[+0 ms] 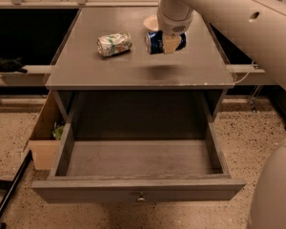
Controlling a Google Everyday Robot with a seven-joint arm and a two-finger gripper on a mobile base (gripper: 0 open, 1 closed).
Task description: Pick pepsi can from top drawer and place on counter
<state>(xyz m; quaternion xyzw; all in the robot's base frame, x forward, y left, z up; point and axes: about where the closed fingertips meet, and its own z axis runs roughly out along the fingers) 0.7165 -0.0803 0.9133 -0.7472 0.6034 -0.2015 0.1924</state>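
Speckled beige floor surrounds a grey cabinet; its counter (86,73) carries a silver-and-green can (114,44) lying on its side; the top drawer (138,190) below stands pulled fully out; a tan cardboard box (43,149) sits tucked against the cabinet's side. The gripper (170,43) hangs over the counter's front half, clamped on the pepsi can (154,42), which it holds sideways; a shadow on the wood beneath suggests the can is not yet down. This looks like the placing step; lower straight onto bare wood, apart from the other can; let go only once it rests, since a sideways can may roll toward an edge.
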